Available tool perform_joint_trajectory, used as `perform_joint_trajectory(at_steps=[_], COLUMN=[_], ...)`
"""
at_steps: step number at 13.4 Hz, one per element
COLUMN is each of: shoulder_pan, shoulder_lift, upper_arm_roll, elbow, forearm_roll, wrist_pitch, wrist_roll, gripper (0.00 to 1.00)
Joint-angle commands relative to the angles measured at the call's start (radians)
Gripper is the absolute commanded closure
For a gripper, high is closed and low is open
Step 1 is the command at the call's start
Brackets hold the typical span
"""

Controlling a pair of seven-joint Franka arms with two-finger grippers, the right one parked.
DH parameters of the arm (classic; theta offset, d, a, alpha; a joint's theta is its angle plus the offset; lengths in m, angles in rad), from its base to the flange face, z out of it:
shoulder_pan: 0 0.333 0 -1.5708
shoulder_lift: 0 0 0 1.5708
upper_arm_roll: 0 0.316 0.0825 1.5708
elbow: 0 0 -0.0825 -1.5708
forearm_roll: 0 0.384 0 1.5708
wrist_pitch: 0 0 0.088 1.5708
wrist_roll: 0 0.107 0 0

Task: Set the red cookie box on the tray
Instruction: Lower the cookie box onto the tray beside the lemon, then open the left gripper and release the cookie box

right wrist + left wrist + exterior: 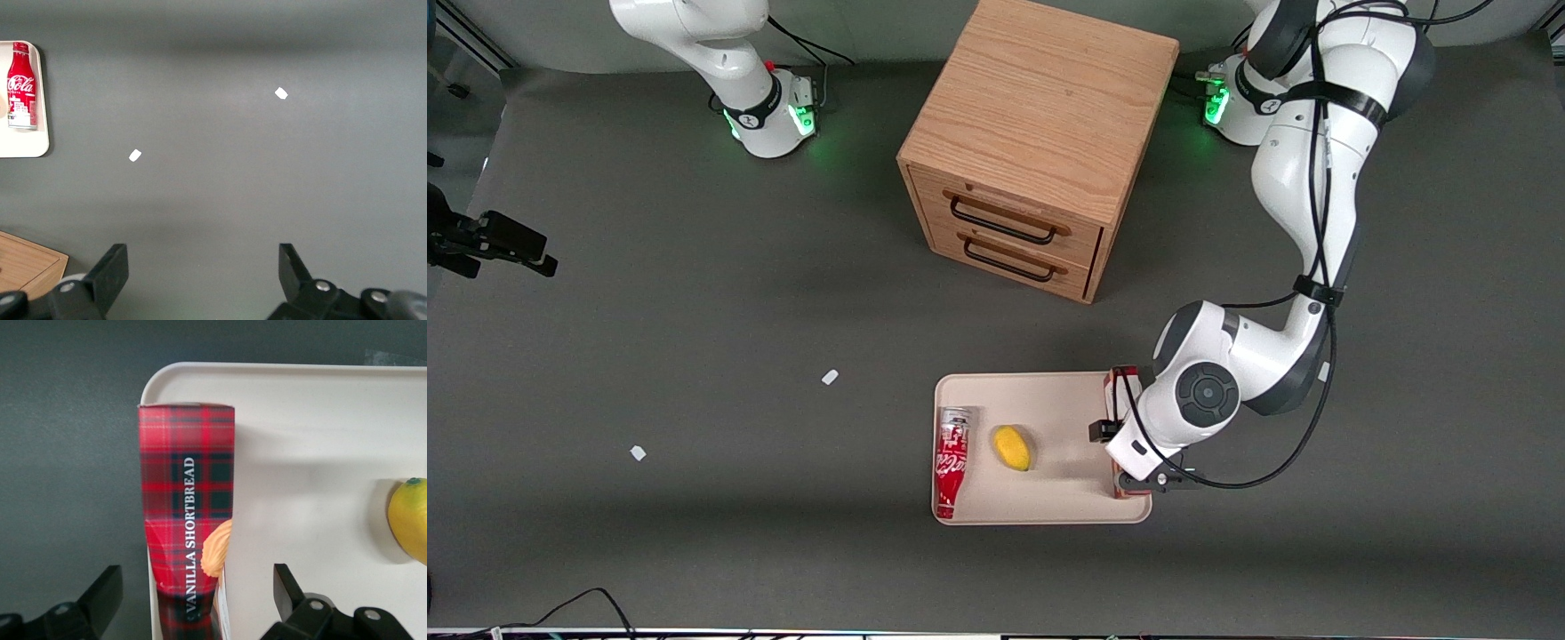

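Claw is wide open, fingers on either side of the box with clear gaps, gripping nothing. It sits low over the tray edge toward the working arm's end; in front view it's mostly hidden under the wrist.

Largest first:
- Surface: dark grey mat.
- Cabinet: oak, two drawers with black handles, at 12 o'clock from the tray, well apart.
- Tray: cream, rounded corners, nearer the front camera than the cabinet.
- Box: red tartan, "VANILLA SHORTBREAD" on top, cookie picture on it. Lies flat along the tray's 3 o'clock edge (front view), on or over the rim; can't tell if it's fully inside the rim.
- Bottle: red cola, lying along the tray's 9 o'clock edge, cap toward the front camera.
- Lemon: on the tray between bottle and box, near the bottle, touching neither.
- Two white scraps on the surface, toward the parked arm's end.
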Motion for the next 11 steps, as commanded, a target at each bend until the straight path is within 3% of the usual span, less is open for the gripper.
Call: perform_joint_trajectory(at_steps=[1, 5, 11], shoulder_pan=[-0.011, 0.019, 0.183], shoulder_lift=[-0.03, -0.164, -0.551], upper_arm_roll=[0.016, 0.019, 0.019], elbow=[0.01, -0.031, -0.195], forearm_roll=[0.008, -0.064, -0.111], wrist_pitch=[-0.012, -0.066, -0.315], wrist_roll=[-0.034, -0.048, 0.013], gripper=[0.0, 0.0, 0.0])
